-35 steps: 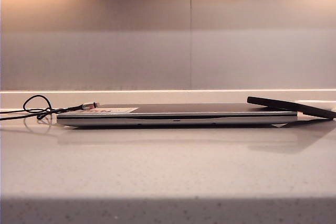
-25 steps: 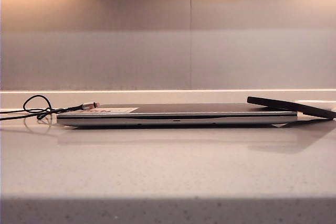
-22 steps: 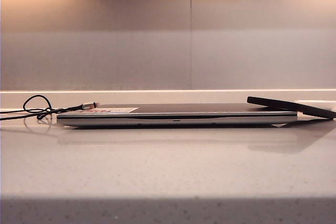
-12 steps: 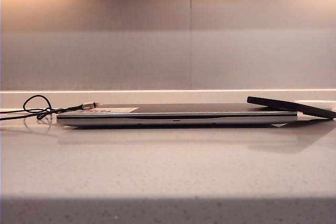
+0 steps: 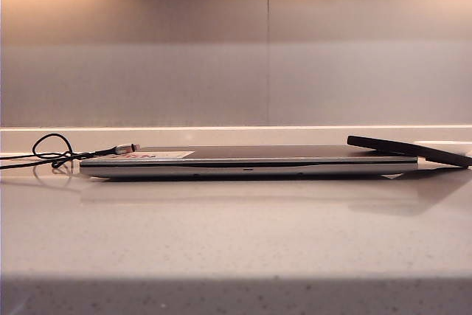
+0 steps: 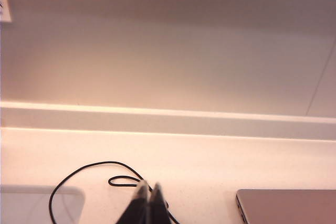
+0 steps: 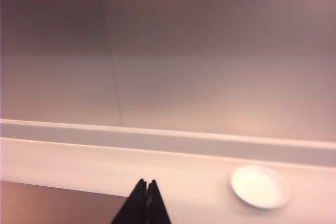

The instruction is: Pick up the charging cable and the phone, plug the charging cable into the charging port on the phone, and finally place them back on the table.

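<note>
Charging cable (image 5: pixel 51 154) and phone (image 5: pixel 409 150) lie exactly where they lay over the last second and a half in the exterior view: nothing on the table (image 5: pixel 236 234) has shifted, and neither arm has come into that view. I read this as the very start of the task, with both pickups, the plugging and the putting-down all still to do. The cable's black loops rest on the counter at the left end of the closed laptop (image 5: pixel 247 161), its silvery plug (image 5: pixel 127 149) touching or just over the laptop's left corner. The phone sits at the right end, tilted, one end propped on the laptop lid and the other hanging out past it; the charging port is too small to make out. The left gripper (image 6: pixel 147 188) has its jaws pressed together on nothing and hovers well above the counter, with the laptop's corner (image 6: pixel 286 205) to one side. The right gripper (image 7: pixel 146 184) is likewise closed and empty, over the laptop's lid, with a small white dish (image 7: pixel 260 186) near the wall. Open counter is broad on the camera's side of the laptop, so there is room to work there. The back is tighter: the upstand and wall run close behind everything. The phone's overhang and the laptop's raised edges look like the spots to mind.
</note>
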